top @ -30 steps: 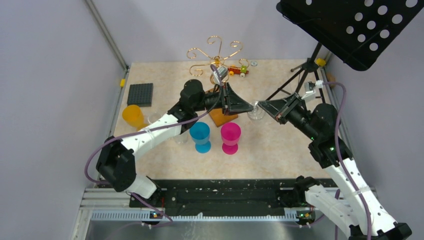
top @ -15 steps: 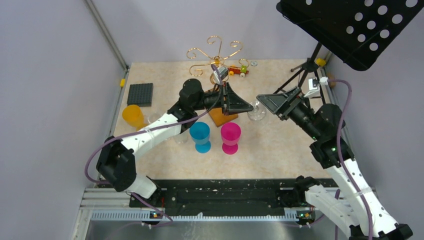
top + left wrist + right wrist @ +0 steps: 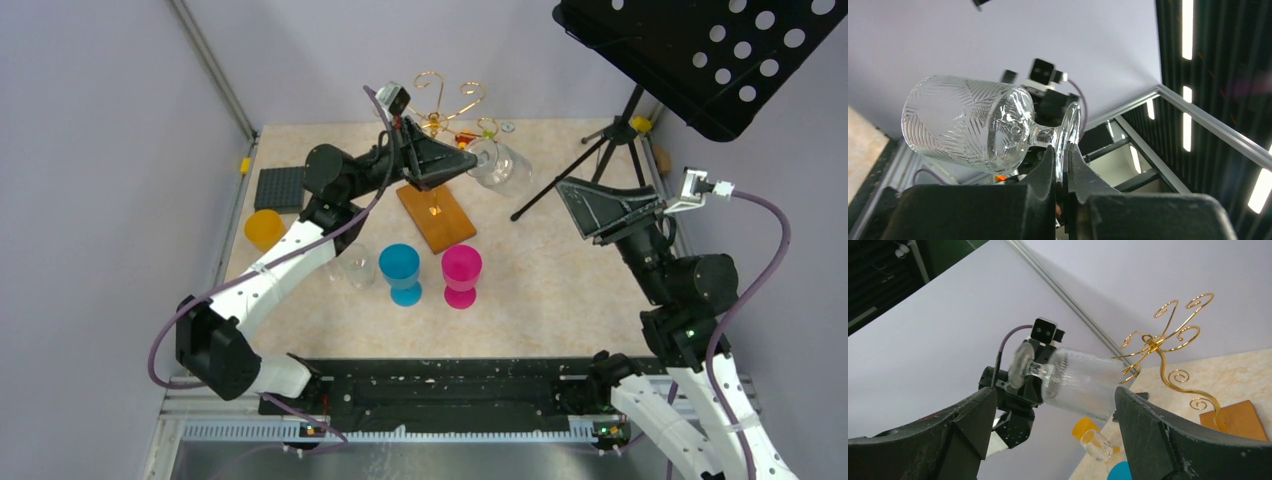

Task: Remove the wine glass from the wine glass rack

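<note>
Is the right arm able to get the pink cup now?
Probably yes: the right gripper is open and empty, and only bare table lies between it and the pink cup.

The beige speckled table (image 3: 560,290) carries a black studded plate (image 3: 280,188) at its left edge, with an orange cup (image 3: 264,229) nearer the front. A clear glass (image 3: 357,265), blue cup (image 3: 401,272) and pink cup (image 3: 461,275) stand in a row. The wine glass rack (image 3: 436,216) stands mid-table, and a black tripod (image 3: 585,170) at the far right.

blue cup (image 3: 401,266), pink cup (image 3: 461,268), music stand (image 3: 700,50)
</note>
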Motion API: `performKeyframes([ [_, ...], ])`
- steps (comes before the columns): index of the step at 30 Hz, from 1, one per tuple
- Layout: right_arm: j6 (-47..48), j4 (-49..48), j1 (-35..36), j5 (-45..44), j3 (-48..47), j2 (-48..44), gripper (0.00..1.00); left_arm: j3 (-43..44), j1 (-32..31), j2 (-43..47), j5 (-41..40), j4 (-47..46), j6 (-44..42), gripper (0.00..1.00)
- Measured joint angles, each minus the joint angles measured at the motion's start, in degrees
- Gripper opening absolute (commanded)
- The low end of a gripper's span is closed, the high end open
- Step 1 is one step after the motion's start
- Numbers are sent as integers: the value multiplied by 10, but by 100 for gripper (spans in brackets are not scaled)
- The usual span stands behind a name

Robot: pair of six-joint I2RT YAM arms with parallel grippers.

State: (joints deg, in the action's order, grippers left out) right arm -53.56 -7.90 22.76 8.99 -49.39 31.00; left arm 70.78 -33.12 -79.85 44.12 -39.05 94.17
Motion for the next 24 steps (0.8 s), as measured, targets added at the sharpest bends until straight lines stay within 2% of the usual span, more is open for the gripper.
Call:
performKeyframes([
  [8, -34, -89, 0, 38, 49, 19, 86, 5, -2, 18, -20, -64, 89, 0],
  [14, -103, -233, 0, 128, 50, 83, 79, 5, -3, 38, -33, -70, 134, 0],
  [20, -174, -384, 6, 203, 50, 148, 57, 5, -10, 54, -34, -99, 168, 0],
  [24, -192, -455, 35, 230, 50, 180, 43, 0, -16, 55, -35, -118, 185, 0],
])
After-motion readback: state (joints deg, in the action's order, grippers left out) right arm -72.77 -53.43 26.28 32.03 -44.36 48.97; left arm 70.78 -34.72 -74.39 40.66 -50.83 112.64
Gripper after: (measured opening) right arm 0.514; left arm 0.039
